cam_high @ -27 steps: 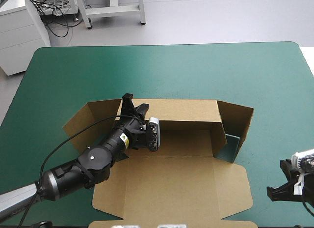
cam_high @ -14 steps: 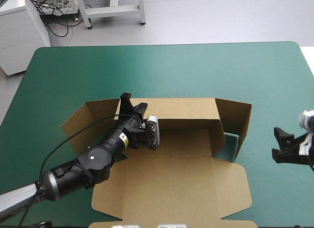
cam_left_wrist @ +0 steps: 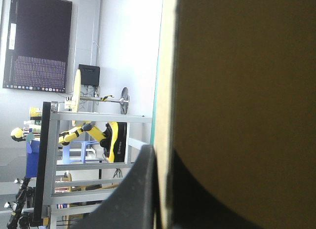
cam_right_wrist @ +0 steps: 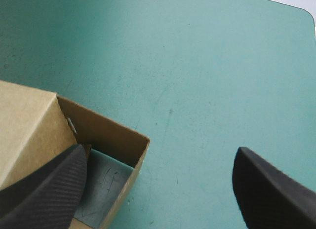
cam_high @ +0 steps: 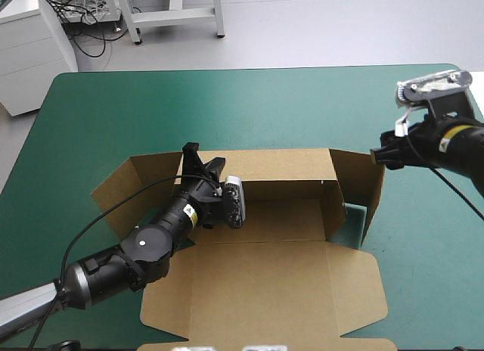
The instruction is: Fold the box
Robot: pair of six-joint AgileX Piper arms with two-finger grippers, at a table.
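The brown cut-board box [cam_high: 265,287] lies mid-way across the teal-green surface [cam_high: 249,109], with its far wall and right end raised and its lid flat on the near side. The left claw [cam_high: 206,160] is pinched almost closed on the far wall's top edge, with the sheet between its black fingers [cam_left_wrist: 140,189]. It probably braces that wall upright while the ends are worked. The right claw [cam_right_wrist: 160,152] is spread wide and holds nothing. The box's raised right corner sits beneath one of its fingers and bare cover beneath the other, as the claw moves high above the table. It does not touch the board. Ahead of the left claw, board fills the right half of the wrist view, so its second finger shows only as a dark shape. The left arm hides the box's left end, and the lid's near edge is cut off.
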